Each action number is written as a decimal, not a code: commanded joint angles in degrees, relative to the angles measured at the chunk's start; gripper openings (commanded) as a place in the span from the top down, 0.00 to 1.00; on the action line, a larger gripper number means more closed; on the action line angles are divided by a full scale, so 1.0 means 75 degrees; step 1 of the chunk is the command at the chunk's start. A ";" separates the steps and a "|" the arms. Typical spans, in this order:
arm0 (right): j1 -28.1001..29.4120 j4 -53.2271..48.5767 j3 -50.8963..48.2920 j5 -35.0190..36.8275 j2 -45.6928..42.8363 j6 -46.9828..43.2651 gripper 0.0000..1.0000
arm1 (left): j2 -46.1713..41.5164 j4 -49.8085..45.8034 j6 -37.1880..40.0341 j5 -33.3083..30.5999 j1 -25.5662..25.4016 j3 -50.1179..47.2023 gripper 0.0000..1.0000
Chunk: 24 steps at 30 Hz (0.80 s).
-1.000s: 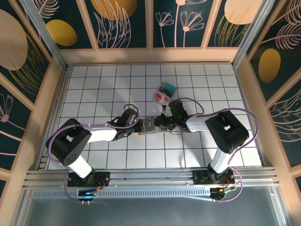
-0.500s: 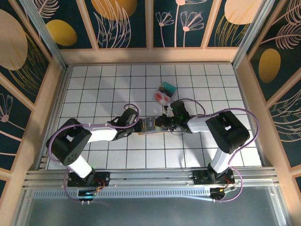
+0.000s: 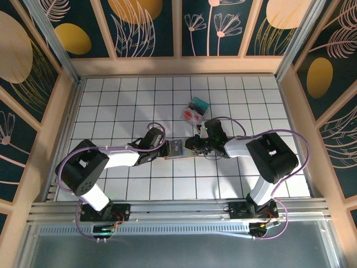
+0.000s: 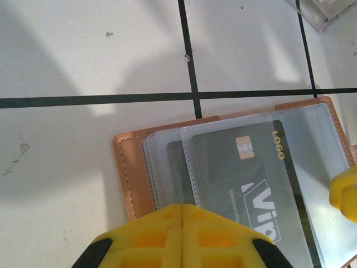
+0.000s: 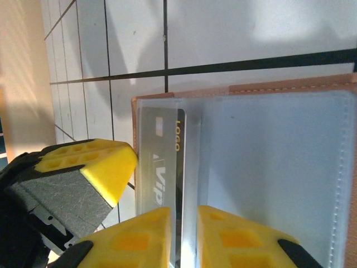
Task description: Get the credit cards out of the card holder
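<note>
**Open card holder [image 3: 179,149] between my two end effectors, card's long edge toward the right one**

The holder lies flat on the tiled surface [image 3: 139,100], its long axis running from arm to arm. My left end effector [image 4: 182,234], fingers pressed together, sits at the holder's left end. My right end effector [image 5: 184,240] is over the holder's middle with a narrow gap between the fingers. A sleeve edge runs into that gap, but I cannot tell whether it is pinched. The grey chip card [image 4: 251,178] rests in the left half, long edge facing my right end effector, so I judge the right should draw it out toward itself. The holder is stitched tan leather with smooth, glossy, floppy clear sleeves. The card is stiff and thin, and will likely slip.
</note>
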 commanded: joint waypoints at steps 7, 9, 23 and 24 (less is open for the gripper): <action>0.0294 -0.0201 0.0334 0.0033 0.0086 -0.0310 0.77 | 0.0445 -0.0725 0.0034 -0.0057 0.0013 0.0048 0.95; 0.0306 -0.0277 0.0407 0.0045 0.0161 -0.0376 0.76 | 0.0459 -0.0713 0.0023 -0.0038 0.0017 0.0049 0.95; 0.0376 -0.0429 0.0606 0.0164 0.0752 -0.0326 0.76 | 0.0716 -0.0654 0.0023 0.0111 0.0018 0.0089 0.97; 0.0376 -0.0378 0.0620 0.0103 0.0784 -0.0326 0.76 | 0.0741 -0.0655 0.0031 0.0126 0.0017 0.0110 0.97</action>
